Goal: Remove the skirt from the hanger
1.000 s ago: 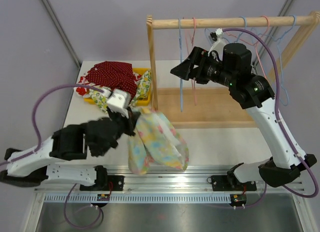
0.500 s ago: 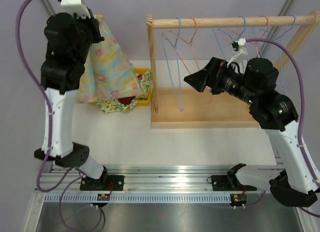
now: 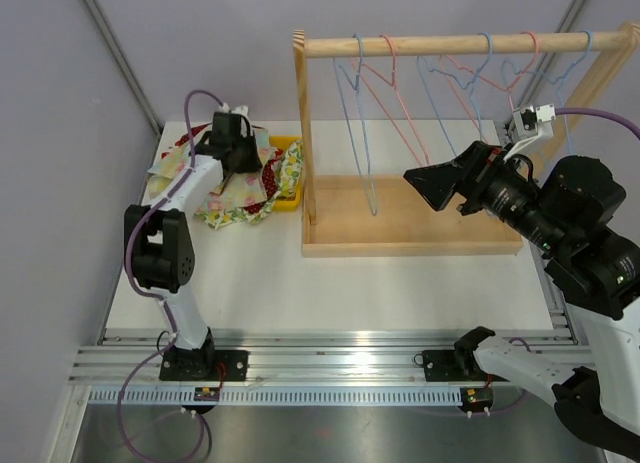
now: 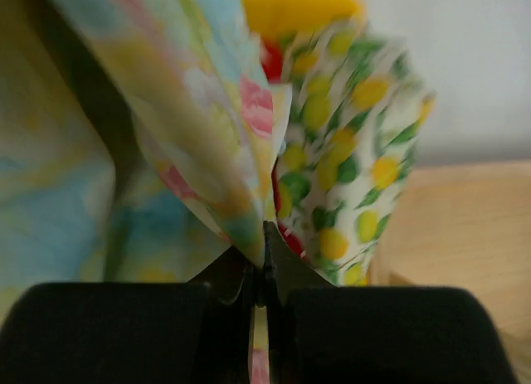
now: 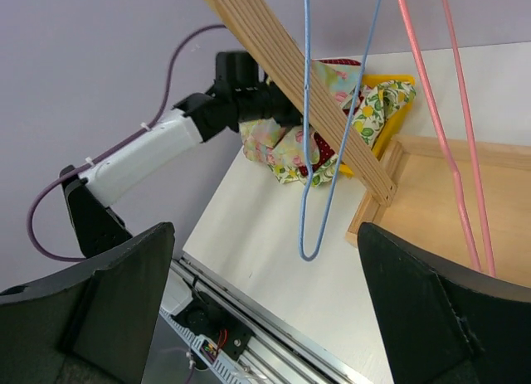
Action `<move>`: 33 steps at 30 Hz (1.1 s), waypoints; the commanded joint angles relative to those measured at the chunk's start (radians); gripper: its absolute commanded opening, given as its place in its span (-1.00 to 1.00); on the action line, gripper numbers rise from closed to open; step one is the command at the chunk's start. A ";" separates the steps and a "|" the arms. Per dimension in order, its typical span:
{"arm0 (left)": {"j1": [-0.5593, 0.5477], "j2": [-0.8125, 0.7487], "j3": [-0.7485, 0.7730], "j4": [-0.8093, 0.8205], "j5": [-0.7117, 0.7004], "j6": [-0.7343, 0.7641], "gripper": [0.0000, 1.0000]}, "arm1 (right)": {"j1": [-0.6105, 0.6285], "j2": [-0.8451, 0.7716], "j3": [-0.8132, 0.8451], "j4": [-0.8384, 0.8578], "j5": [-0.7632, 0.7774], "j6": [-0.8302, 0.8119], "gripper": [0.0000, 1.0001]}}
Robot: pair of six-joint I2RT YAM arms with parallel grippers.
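The pastel floral skirt (image 3: 172, 163) lies off its hanger, draped over the cloth pile at the table's back left. It fills the left wrist view (image 4: 191, 110) and shows in the right wrist view (image 5: 270, 139). My left gripper (image 3: 238, 148) is down on the pile, and its jaws (image 4: 264, 235) are shut on a fold of the skirt. My right gripper (image 3: 427, 183) is open and empty, in the air in front of the rack (image 5: 264, 235). A bare blue hanger (image 3: 362, 133) hangs on the rail and also shows in the right wrist view (image 5: 319, 193).
The wooden rack (image 3: 305, 133) with its base board (image 3: 420, 223) stands at the back right and holds several bare blue and pink hangers (image 5: 452, 135). A yellow tray (image 3: 287, 140) holds a lemon-print cloth (image 3: 288, 171) and a red dotted cloth (image 3: 256, 183).
My left arm swung the skirt from the table front up high, then down onto the pile at the back left. My right gripper drew back to the right, away from the hangers.
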 commanded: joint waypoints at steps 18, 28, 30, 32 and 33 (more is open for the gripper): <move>-0.022 -0.796 -0.137 -0.150 -0.038 -0.026 0.98 | -0.004 -0.304 -0.284 0.176 0.154 -0.116 0.99; -0.037 -1.392 -0.699 -0.256 -0.139 -0.060 0.98 | -0.004 -0.734 -0.727 0.275 0.469 -0.091 0.99; -0.037 -1.393 -0.710 -0.310 -0.223 -0.042 0.98 | -0.004 -0.785 -0.760 0.255 0.488 -0.093 0.99; -0.037 -1.394 -0.713 -0.332 -0.248 -0.040 0.98 | -0.004 -0.799 -0.783 0.232 0.500 -0.088 0.99; -0.037 -1.397 -0.714 -0.328 -0.244 -0.040 0.98 | -0.004 -0.799 -0.787 0.209 0.502 -0.083 0.99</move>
